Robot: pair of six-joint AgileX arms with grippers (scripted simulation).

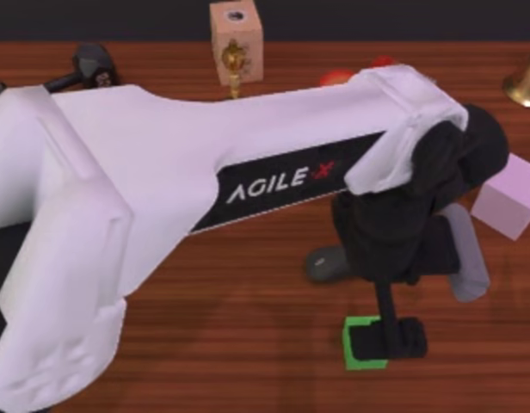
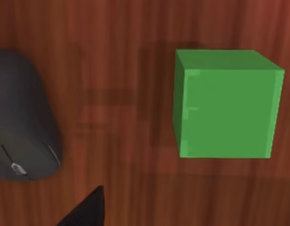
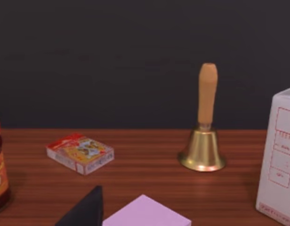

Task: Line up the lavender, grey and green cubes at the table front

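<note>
Your left arm was stretched across the worktop (image 1: pixel 205 344) with its left claw (image 1: pixel 387 337) down over the green cube (image 1: pixel 360 353), at the front, so the step in hand looked like the green cube's pickup or its set-down; I could not tell which. In the top view the dark fingers overlapped the cube's right half. In the left wrist view the green cube (image 2: pixel 225 106) sat flat on the wood, with one dark fingertip (image 2: pixel 86 209) well off to its side and not touching it. Whether the left claw was spread or clenched, I could not tell.

The lavender cube (image 1: pixel 508 196) lay beyond that claw, toward the right edge and farther back. A dark grey computer mouse (image 1: pixel 329 265) sat just behind the claw, close beside the green cube. If you were about to grasp, the next move called for centring the fingers on two opposite faces without nudging the mouse.

The grey cube could not be picked out for certain; the arm's wrist covered that stretch of worktop. Your right claw was not seen whole: its wrist view showed only a dark tip, the lavender cube (image 3: pixel 147 214) just to the right of it, a brass bell (image 3: pixel 203 150) and a card pack (image 3: pixel 80 153).
</note>
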